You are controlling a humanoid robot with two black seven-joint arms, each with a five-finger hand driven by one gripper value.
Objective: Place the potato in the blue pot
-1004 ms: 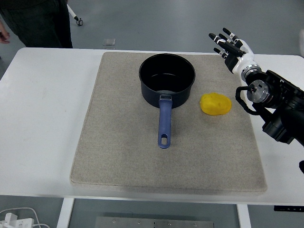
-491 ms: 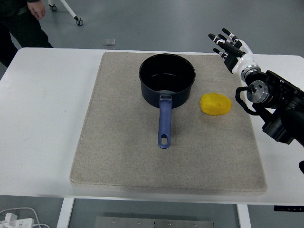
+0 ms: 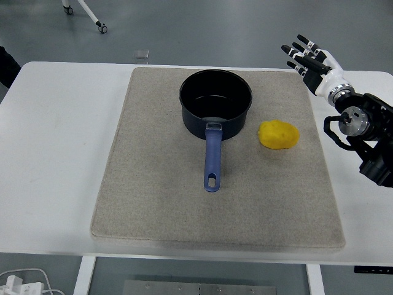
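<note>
Right hand (image 3: 313, 59) is up over the far right corner of the mat (image 3: 153, 215), fingers spread, holding nothing. Left arm isn't in view, so the right is the only candidate and the near one anyway.

Potato (image 3: 279, 134) lies on the mat, down-left of the hand: toward the near edge and slightly inboard of the palm, well apart from the fingertips. Its long axis runs roughly left-right across the mat, so a grasp closing across the short width, front to back, looks cleanest.

Pot (image 3: 215, 102) sits left of the potato, near it but not touching, rim open and empty; handle (image 3: 212, 158) points toward the near edge, clear of the carry path.

Judgement: not yet started on the grasp. Next move needs the hand to drop and come back toward the near side over the potato, then carry left.
</note>
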